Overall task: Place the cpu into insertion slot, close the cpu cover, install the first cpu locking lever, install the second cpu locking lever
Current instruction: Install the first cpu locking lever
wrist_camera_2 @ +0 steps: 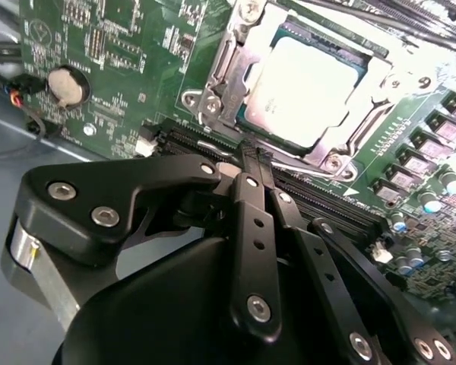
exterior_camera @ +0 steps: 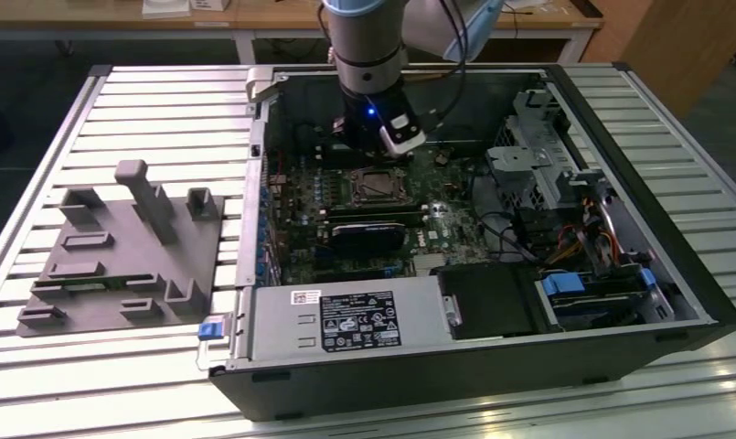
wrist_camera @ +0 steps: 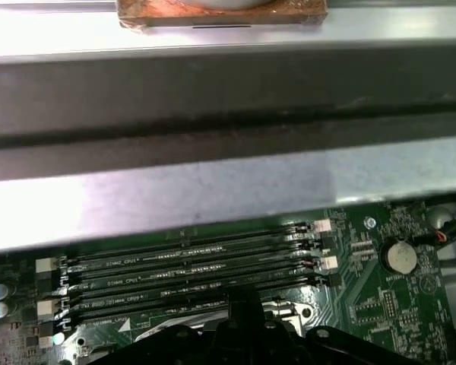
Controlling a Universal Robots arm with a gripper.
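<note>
Cpu [wrist_camera_2: 308, 84] sits in the insertion slot [exterior_camera: 378, 187] at the exterior view's centre, with the cpu cover [wrist_camera_2: 216, 80] seemingly down around it. My gripper [wrist_camera_2: 252, 156] is closed and empty, near the 4 memory slots [wrist_camera: 190, 270].

This is a robotics lab or workshop: an opened computer tower [exterior_camera: 490, 377] lies on a slatted metal desk [exterior_camera: 160, 110] beside a grey moulded fixture [exterior_camera: 123, 258], a robot arm [exterior_camera: 365, 55] reaches in, and wooden worktables [exterior_camera: 282, 16] stand behind.
</note>
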